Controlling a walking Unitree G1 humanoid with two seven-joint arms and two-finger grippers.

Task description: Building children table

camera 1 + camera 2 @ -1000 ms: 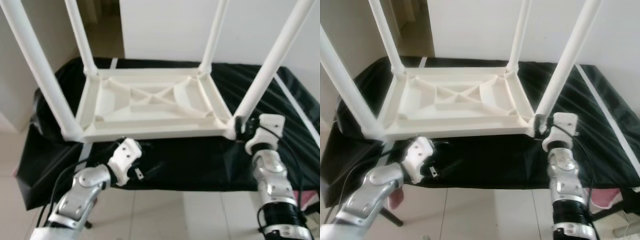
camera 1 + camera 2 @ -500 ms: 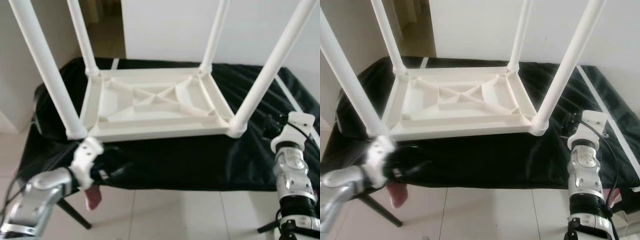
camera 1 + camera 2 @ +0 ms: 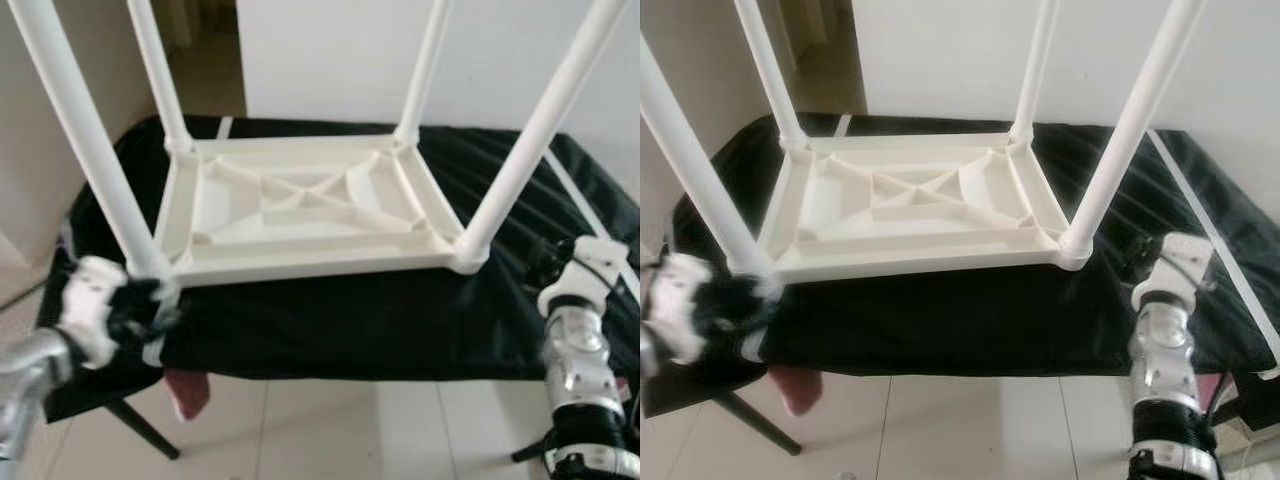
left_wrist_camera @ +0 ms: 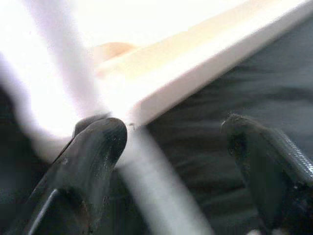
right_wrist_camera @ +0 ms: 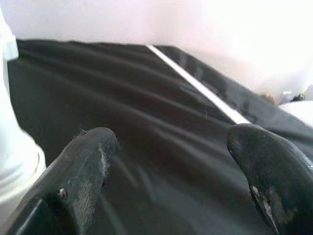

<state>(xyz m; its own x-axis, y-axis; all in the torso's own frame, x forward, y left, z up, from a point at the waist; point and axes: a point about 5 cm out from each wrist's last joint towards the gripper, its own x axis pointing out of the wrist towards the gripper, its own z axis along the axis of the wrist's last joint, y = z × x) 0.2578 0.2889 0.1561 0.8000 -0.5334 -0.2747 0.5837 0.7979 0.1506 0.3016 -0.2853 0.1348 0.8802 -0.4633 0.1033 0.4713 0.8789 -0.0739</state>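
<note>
A white plastic children's table [image 3: 300, 205] lies upside down on a black cloth [image 3: 350, 320], its four legs pointing up. My left gripper [image 3: 140, 305] is at the near-left corner, by the foot of the near-left leg [image 3: 80, 140]. In the left wrist view it [image 4: 171, 132] is open, with the blurred white corner behind the tip of its left finger. My right gripper [image 3: 545, 268] hovers over the cloth just right of the near-right leg [image 3: 530, 140], apart from it. In the right wrist view it [image 5: 171, 142] is open and holds nothing.
The cloth-covered stand has a white stripe [image 3: 585, 205] along its right side and drops off at the front to a tiled floor [image 3: 330, 430]. A pink object [image 3: 187, 392] hangs below the front-left edge. A white wall [image 3: 340, 50] stands behind.
My left gripper swung left from the front edge to the near-left corner. My right gripper drew away from the base of the near-right leg, to the right.
</note>
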